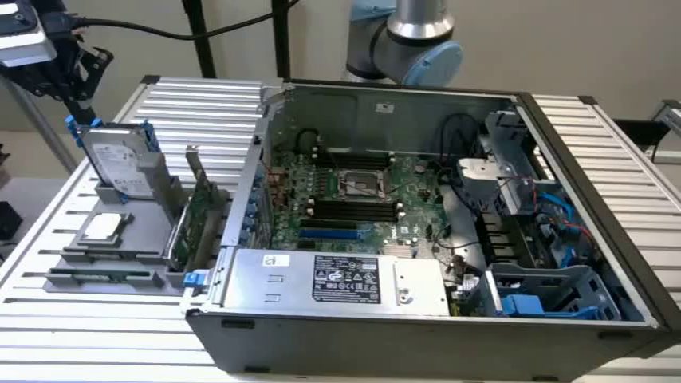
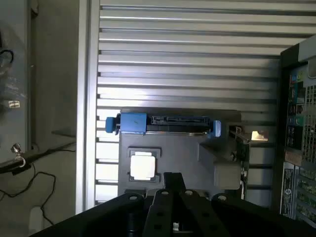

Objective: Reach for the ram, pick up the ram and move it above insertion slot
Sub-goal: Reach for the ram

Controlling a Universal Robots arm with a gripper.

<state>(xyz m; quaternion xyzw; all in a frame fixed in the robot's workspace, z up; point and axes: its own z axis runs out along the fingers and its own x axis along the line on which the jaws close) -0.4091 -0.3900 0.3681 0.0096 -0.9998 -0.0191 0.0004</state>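
The gripper [image 1: 76, 97] hangs high over the far left corner of the slatted metal table [image 1: 96, 343], as the exterior view shows it. Its fingers [image 2: 173, 185] are pressed together and hold nothing.

The ram [image 1: 96, 277] lies flat in a groove along the near edge of the grey holder [image 1: 133, 249]. That holder stands on the table beside the open computer case [image 1: 426, 199], on the exterior view's left. The ram is untouched and well apart from the gripper.

On the same holder, a hard drive [image 1: 115, 163] with blue rails stands upright at the far edge, just below the gripper. A square processor [image 1: 104, 227] lies flat between the drive and the ram. A taller green expansion card [image 1: 202, 215] stands on edge on the side nearest the case.

From the wrist, the gripper looks down on the top of the drive [image 2: 163, 123], the processor [image 2: 143, 165] and the holder's grey surface [image 2: 187, 153].
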